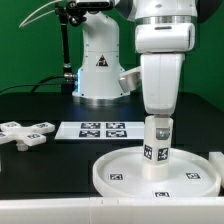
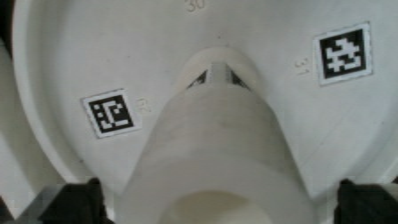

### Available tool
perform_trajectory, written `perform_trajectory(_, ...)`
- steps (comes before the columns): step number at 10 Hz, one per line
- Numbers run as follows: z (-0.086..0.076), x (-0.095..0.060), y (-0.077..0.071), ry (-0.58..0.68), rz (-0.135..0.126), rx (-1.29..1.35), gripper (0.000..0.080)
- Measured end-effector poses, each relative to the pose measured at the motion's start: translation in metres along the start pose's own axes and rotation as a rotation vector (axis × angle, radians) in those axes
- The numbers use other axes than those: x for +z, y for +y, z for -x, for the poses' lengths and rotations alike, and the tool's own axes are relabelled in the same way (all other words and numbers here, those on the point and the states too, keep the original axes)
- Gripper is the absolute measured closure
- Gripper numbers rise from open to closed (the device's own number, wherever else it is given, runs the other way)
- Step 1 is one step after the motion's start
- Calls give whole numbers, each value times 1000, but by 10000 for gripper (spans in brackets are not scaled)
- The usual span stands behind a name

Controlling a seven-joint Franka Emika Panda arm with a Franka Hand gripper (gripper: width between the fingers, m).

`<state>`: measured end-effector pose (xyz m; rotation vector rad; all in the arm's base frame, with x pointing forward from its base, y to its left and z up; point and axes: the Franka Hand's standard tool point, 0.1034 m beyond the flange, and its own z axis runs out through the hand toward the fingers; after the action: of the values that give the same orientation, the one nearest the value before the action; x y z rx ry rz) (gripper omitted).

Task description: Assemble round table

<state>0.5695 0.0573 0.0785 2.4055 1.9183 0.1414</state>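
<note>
Arm vertical, wrist pointing straight down, gripper (image 1: 158, 116) right over the cylinder leg (image 1: 157, 140). Jaws apart, one finger (image 2: 71, 200) each side of the leg's top, w/ thin gaps showing in wrist view. Leg stands upright, long axis vertical, approx. centre of round disc (image 1: 105, 165), which lies flat, rim up. Cross-shaped foot (image 1: 25, 131) lies flat, well apart on exterior view's left. Marker board (image 1: 100, 129) sits behind the disc. White block (image 1: 216, 158) near disc's right edge; open table (image 1: 40, 105) to disc's left.
</note>
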Motion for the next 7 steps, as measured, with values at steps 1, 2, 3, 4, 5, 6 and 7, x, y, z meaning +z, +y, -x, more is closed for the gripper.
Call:
perform_trajectory(1,1,0,0,-2,0,-31,151)
perform_trajectory(2,3,1,0,-8,1,-85,151)
perform_trajectory(3,3,1,1,-12,2,-137,151)
perform_trajectory(4,4,1,1,-17,3,-186,151)
perform_trajectory(5,5,1,1,-24,4,-244,151)
perform_trajectory(6,6,1,1,-29,5,-287,151)
perform_trajectory(7,6,2,0,-30,3,-281,151)
